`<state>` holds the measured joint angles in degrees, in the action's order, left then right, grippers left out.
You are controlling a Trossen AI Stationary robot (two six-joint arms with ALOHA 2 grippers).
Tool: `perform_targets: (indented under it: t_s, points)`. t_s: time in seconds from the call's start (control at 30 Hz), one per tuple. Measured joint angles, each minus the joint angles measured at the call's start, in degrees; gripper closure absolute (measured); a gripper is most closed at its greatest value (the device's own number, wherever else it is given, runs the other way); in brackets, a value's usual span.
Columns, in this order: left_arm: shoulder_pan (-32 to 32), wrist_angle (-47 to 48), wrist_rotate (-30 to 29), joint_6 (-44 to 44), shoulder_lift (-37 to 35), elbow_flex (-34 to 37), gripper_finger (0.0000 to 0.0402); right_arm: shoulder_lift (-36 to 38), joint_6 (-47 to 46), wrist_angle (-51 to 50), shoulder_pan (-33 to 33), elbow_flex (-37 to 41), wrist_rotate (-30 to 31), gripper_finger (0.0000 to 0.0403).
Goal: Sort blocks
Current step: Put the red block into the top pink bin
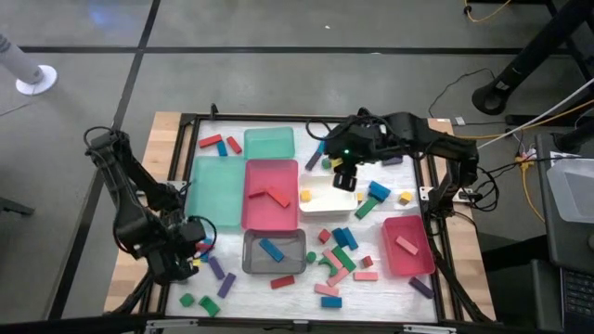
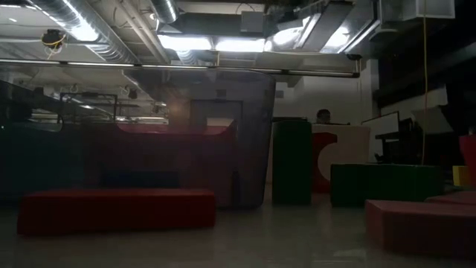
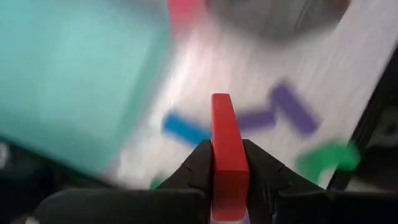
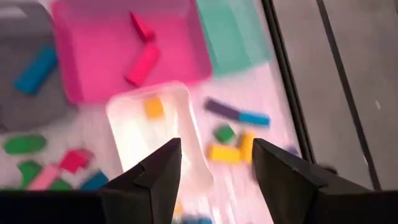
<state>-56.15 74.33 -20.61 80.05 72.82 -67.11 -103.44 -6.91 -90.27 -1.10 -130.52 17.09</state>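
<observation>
Red block (image 3: 228, 155) between left fingers (image 3: 200, 167)

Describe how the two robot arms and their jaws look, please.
Both arms are dark, jointed and wrapped with black cables. The left arm ends in the left gripper, with black wedge-shaped jaws. The right arm shows a small green light; the right gripper has matching black jaws.

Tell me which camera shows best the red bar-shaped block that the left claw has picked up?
The left wrist view: the red bar block fills the centre, clamped between the left gripper's dark fingers. The high view shows only that gripper from above, the block hard to make out. The low and right wrist views miss it.
</observation>
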Motion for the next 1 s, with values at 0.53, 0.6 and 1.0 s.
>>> perform_targets:
  t_s: [0.53, 0.6, 1.0]
  points:
    - [17.6, -15.3, -32.3, -25.5, -1.6, 2.3, 0.0346, 0.1, -1.3, 0.6, 0.0, 9.3, -1.7, 0.0205]
    - [20.2, -18.8, -32.3, -29.6, -1.6, 3.5, 0.0344, 0.1, -2.4, 0.7, 0.0, 10.8, -1.7, 0.0205]
    - [32.6, -27.2, -23.4, -34.3, -1.5, 7.4, 0.0335, 0.1, -10.9, 1.2, -7.1, 16.6, -7.7, 0.0205]
